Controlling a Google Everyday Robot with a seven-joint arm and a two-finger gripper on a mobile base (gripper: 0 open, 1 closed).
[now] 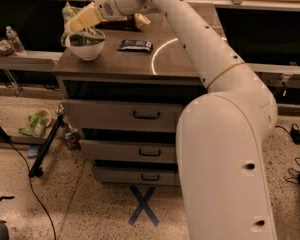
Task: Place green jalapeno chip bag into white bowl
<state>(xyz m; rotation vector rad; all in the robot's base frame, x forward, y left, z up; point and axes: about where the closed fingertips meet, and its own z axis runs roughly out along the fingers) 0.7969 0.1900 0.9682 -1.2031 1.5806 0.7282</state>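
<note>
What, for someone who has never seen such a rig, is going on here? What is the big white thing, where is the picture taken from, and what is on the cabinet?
The big white thing is a mobile robot with one long arm. There is only one picture, looking down past that arm. Where the camera is mounted cannot be told. The arm reaches to the far left corner of a drawer cabinet. Its gripper, the two-finger part at the tip, is open and has let go of the green jalapeno chip bag, which is now in the white bowl. The bag's lower end seems to be inside the rim. A dark snack bar lies flat to the right of the bowl, apart from it.
</note>
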